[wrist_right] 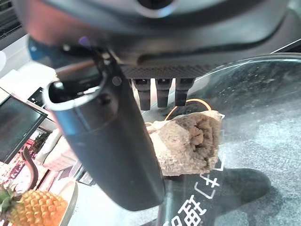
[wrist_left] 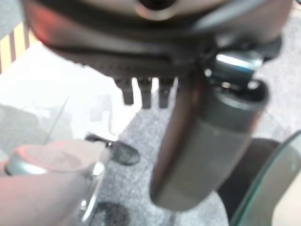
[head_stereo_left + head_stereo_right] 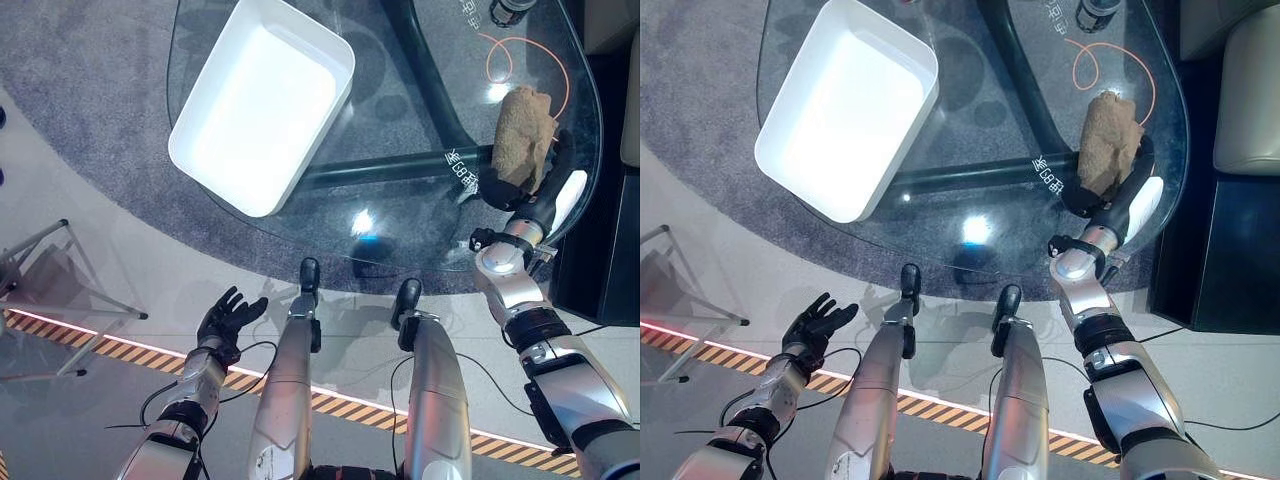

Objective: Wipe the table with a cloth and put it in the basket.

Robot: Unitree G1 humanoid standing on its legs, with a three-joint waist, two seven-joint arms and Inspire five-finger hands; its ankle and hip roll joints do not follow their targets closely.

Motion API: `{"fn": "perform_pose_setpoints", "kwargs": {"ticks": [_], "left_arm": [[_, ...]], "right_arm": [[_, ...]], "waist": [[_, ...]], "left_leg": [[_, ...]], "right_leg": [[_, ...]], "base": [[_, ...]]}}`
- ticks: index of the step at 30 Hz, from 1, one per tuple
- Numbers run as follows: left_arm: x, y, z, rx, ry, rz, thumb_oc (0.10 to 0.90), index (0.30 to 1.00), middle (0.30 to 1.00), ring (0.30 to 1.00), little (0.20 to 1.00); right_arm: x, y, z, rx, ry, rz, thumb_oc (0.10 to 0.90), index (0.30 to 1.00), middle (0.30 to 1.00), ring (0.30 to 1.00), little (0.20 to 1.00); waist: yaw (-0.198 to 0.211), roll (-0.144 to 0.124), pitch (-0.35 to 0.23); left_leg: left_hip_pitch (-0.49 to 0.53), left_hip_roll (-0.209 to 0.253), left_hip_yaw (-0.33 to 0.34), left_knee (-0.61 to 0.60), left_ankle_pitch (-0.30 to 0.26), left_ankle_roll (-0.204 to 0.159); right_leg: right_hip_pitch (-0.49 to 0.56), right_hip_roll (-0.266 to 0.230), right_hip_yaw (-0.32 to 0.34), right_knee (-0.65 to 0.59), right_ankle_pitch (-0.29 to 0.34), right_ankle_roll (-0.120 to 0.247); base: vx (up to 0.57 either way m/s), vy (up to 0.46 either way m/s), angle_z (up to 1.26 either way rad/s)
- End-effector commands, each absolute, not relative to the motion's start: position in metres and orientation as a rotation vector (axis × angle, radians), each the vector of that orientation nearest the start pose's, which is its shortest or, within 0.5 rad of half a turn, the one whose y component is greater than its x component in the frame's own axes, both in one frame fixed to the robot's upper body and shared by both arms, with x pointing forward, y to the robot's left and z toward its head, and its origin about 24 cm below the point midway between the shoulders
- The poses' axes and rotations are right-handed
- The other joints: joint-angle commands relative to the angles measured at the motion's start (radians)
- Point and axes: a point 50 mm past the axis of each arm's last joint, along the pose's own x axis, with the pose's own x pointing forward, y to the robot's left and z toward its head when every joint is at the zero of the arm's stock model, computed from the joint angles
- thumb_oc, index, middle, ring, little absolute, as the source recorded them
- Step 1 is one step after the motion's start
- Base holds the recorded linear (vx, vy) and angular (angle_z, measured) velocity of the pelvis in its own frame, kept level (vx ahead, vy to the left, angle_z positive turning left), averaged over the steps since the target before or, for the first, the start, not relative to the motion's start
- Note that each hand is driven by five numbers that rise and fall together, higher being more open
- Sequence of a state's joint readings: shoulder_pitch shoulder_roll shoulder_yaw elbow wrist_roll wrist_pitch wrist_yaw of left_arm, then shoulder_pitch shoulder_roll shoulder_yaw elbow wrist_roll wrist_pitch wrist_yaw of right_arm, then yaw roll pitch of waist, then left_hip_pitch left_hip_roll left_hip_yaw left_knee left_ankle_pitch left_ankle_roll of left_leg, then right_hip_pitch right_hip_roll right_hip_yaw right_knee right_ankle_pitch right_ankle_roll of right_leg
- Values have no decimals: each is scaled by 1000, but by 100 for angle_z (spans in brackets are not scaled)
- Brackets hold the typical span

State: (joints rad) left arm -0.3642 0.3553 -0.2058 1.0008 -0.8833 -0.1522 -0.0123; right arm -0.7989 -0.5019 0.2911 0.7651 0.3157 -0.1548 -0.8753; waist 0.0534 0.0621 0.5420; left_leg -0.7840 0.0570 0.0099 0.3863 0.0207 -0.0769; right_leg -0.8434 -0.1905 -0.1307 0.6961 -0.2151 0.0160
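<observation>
Up close, right hand hovers open over tan cloth; overhead, left hand hangs open.

Cloth is tan-brown, basket plain white, worktop clear glass, with an orange cord looping on it. Floor tape is striped yellow-black.

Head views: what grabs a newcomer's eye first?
The big white basket sits on the left part of the glass table. At the table's right edge the right hand reaches the crumpled tan cloth, bunched up beside an orange cable loop. The left hand hangs open, off the table, over the floor at lower left.
</observation>
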Motion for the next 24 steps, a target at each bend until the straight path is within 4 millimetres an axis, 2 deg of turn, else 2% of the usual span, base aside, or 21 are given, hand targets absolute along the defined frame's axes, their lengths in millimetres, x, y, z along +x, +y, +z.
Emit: {"fn": "perform_pose_setpoints", "kwargs": {"ticks": [1, 10, 16, 24], "left_arm": [[273, 244, -54, -337, 457, 291, 800, 900, 900, 900, 900], [277, 240, -53, -331, 462, 270, 800, 900, 900, 900, 900], [278, 239, -53, -327, 466, 262, 800, 900, 900, 900, 900], [277, 237, -54, -321, 471, 253, 800, 900, 900, 900, 900]], "right_arm": [[372, -256, 193, -209, -383, -841, 800, 900, 900, 900, 900], [381, -261, 184, -215, -269, -803, 800, 900, 900, 900, 900], [386, -257, 188, -315, -241, -776, 800, 900, 900, 900, 900], [389, -261, 190, -375, -191, -792, 800, 900, 900, 900, 900]], "waist": [[1, 40, -22], [11, 53, -22], [17, 55, -22], [26, 57, -22]], "left_leg": [[3, -55, 17, 133, -94, 60], [2, -60, 15, 135, -94, 62], [1, -62, 14, 133, -90, 64], [1, -62, 9, 134, -88, 65]], "right_leg": [[21, 42, 8, -100, 116, 18], [14, 39, 6, -87, 113, 16], [11, 38, 3, -85, 114, 15], [11, 39, 1, -76, 113, 14]], "base": [[0, 0, 0], [0, 0, 0], [0, 0, 0], [0, 0, 0]]}}
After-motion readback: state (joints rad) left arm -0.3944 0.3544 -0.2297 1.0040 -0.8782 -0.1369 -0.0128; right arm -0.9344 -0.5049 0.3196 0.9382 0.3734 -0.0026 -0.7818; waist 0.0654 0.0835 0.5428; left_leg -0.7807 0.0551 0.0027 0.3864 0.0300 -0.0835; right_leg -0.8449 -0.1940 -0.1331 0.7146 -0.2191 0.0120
